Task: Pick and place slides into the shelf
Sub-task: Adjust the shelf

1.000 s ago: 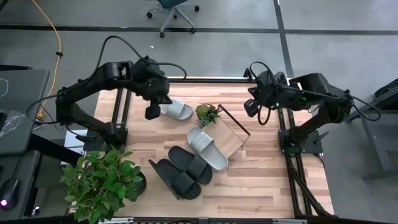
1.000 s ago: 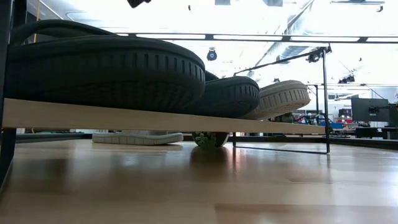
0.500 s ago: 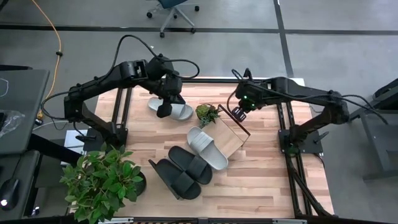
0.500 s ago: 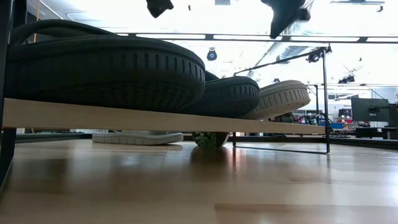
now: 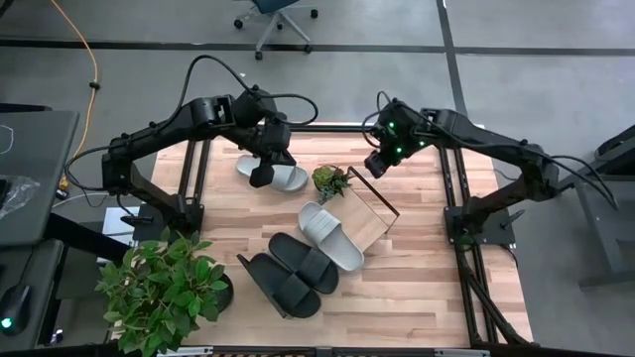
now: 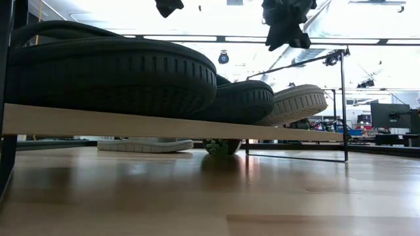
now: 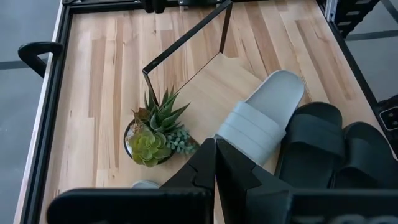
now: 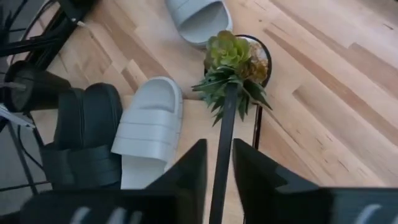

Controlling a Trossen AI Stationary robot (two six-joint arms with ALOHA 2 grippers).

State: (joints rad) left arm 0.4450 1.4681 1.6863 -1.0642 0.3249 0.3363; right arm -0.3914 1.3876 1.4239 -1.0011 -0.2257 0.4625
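Three slides already on the shelf [image 5: 369, 220]; last grey slide [image 5: 281, 175] under the pinched-shut, empty left gripper [image 5: 260, 177]. Right gripper [image 5: 378, 165] slightly parted, empty. Next: open, descend, grasp.

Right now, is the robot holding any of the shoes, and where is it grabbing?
No, neither holds anything. The left gripper is shut and empty above the loose grey slide. The right gripper is slightly open, hovering over the shelf end frame, touching nothing.
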